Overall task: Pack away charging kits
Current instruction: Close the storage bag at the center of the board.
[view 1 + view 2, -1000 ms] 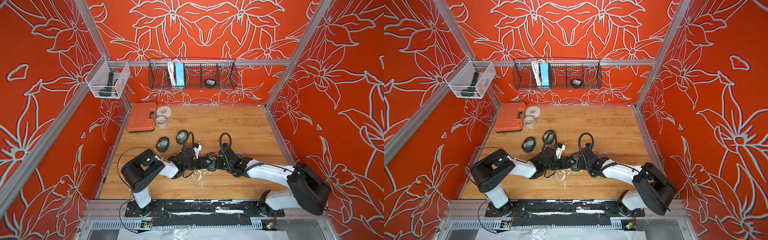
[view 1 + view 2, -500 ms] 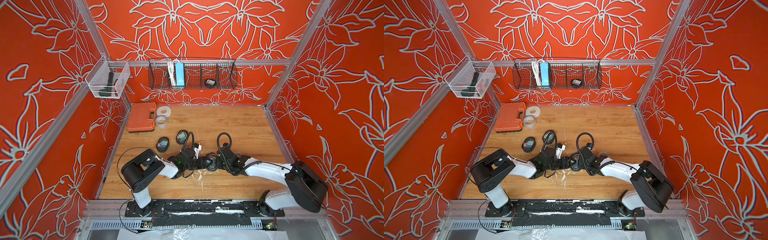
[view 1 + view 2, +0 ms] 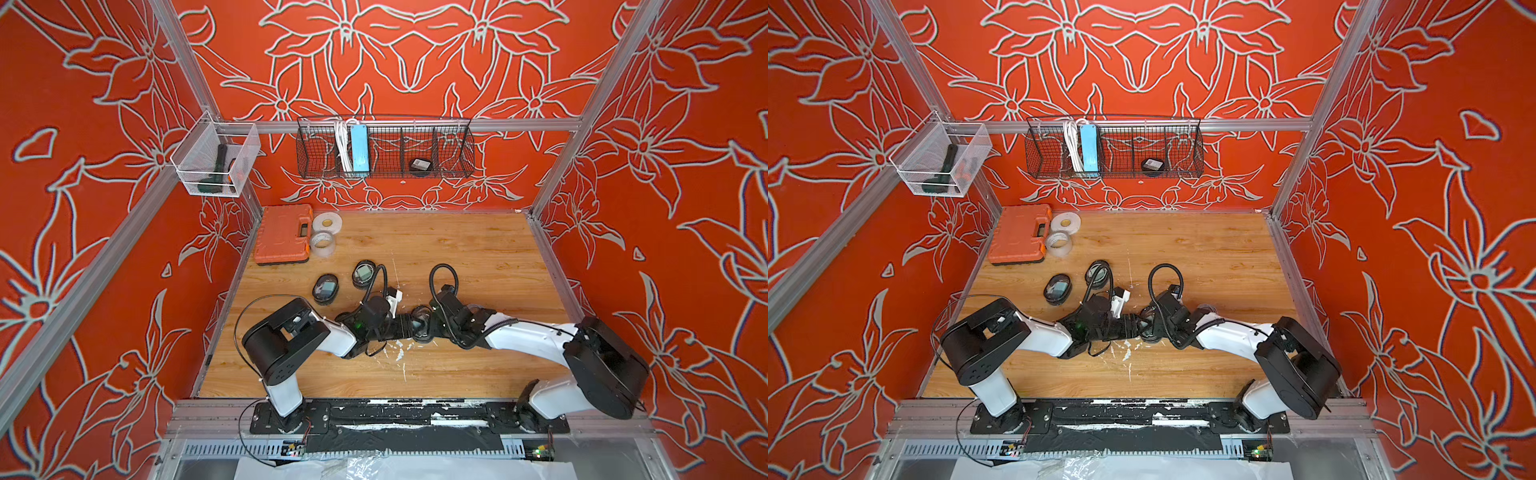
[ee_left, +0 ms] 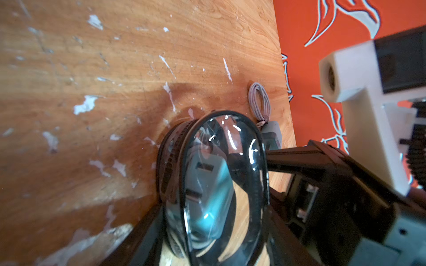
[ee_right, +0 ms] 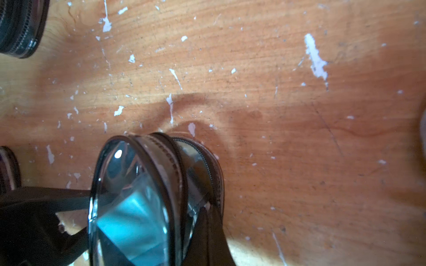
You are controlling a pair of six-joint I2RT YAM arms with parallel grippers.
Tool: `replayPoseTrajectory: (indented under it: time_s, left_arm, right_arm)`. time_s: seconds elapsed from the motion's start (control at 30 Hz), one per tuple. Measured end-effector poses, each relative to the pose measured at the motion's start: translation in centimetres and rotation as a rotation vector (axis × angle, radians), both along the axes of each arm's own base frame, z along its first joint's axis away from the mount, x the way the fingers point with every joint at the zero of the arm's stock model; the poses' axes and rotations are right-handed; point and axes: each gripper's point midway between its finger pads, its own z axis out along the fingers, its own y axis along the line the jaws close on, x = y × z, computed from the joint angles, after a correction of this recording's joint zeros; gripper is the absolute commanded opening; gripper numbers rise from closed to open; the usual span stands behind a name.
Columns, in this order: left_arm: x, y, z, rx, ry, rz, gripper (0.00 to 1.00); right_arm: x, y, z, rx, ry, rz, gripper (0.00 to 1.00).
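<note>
The left gripper [image 3: 405, 326] is grasping a clear case [image 5: 115, 161] on edge, with a teal plug [image 5: 131, 218] sitting inside. The right gripper [image 3: 430, 328] is clenching shut at its zip. Two filled cases [image 3: 325, 288] are lying near that case. A loose cable [image 4: 259, 103] and spare plug [image 4: 272, 132] are waiting beside it, unpacked.

Top views: bright, flat light from overhead, everything sharp, walls [image 3: 415, 62] punchy orange, only soft shadows on the table [image 3: 457, 249]. Wide lens splays the corners. Wrist views are dimmer and warmer. Left wrist: white glare streaks on the case [image 4: 214, 184], its near end soft, white block [image 4: 359, 76] blurred, table edge bowed. Right wrist: broad shadow band across the table, one hot glint on the case, plug [image 5: 133, 221] smeared behind the plastic, corners soft.
</note>
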Motion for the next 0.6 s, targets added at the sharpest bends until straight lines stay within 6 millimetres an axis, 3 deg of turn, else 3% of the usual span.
replayPoseTrajectory:
  time_s: [0.27, 0.6]
  left_arm:
    - [-0.2, -0.1, 0.0, -0.002, -0.006, 0.001, 0.63]
    - [-0.9, -0.2, -0.2, -0.008, -0.002, -0.012, 0.63]
  right_arm:
    - [-0.5, 0.5, 0.2, 0.012, 0.030, 0.020, 0.07]
    - [-0.7, -1.5, 0.1, -0.076, 0.018, -0.007, 0.15]
